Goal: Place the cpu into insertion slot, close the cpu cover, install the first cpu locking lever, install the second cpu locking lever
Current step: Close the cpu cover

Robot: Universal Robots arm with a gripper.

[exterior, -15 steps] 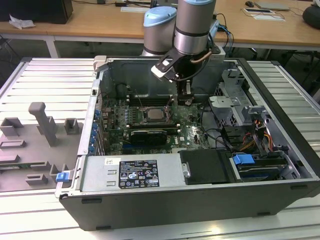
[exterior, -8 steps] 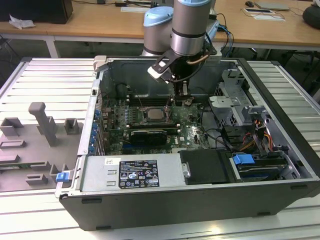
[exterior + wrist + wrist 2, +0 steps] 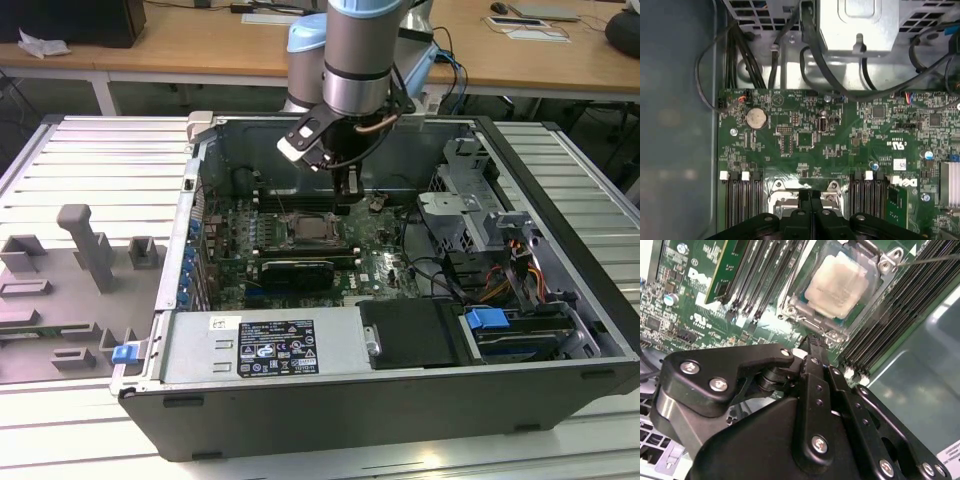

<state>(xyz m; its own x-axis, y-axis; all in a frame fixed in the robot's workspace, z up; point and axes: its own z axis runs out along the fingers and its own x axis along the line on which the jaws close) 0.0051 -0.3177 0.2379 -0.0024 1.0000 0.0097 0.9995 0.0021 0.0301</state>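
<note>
Wooden desks [image 3: 200,40] at the back, slatted metal table [image 3: 90,150] in front, open PC case [image 3: 400,400] lying flat on it with the motherboard [image 3: 805,140] face up. Grey fixture block [image 3: 85,240] sits right beside the case, at the exterior view's left. The gripper [image 3: 345,205] hangs straight down into the case, just beside the socket. In both wrist views the gripper's [image 3: 812,340] fingers [image 3: 805,200] are pressed together with nothing between them, so clenched and empty. The cpu [image 3: 837,284] is seated in the insertion slot [image 3: 776,200], metal top up and level. The cpu cover [image 3: 812,320] looks down over it, its window framing the chip. A thin wire locking lever [image 3: 932,259] runs out past the socket corner; can't tell whether it's latched. Memory slots [image 3: 880,325] flank the socket closely, so there's little side room. Handling call: the chip is light, stiff and fragile underneath, so take it by the edges only. The cover is thin, stiff sheet metal; push on the frame, not the chip. The lever is probably springy wire, likely to slip off smooth pads, so bear on it near its free end.
</note>
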